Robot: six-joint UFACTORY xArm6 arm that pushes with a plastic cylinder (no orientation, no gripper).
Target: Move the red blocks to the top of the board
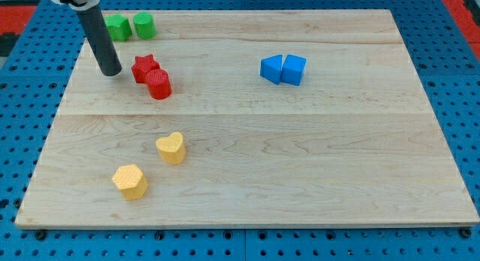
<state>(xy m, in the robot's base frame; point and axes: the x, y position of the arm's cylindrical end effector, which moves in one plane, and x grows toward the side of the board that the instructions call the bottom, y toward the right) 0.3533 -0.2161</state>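
Note:
A red star block (145,67) and a red round block (159,85) lie touching each other in the board's upper left part, the round one just below and right of the star. My tip (111,70) rests on the board just left of the red star, a small gap apart from it. The dark rod rises from the tip toward the view's top left.
Two green blocks (118,27) (143,25) sit side by side at the top left edge, just right of the rod. Two blue blocks (271,68) (294,69) touch at upper centre-right. A yellow heart (171,148) and a yellow hexagon (130,181) lie at lower left. The wooden board (300,163) sits on a blue pegboard.

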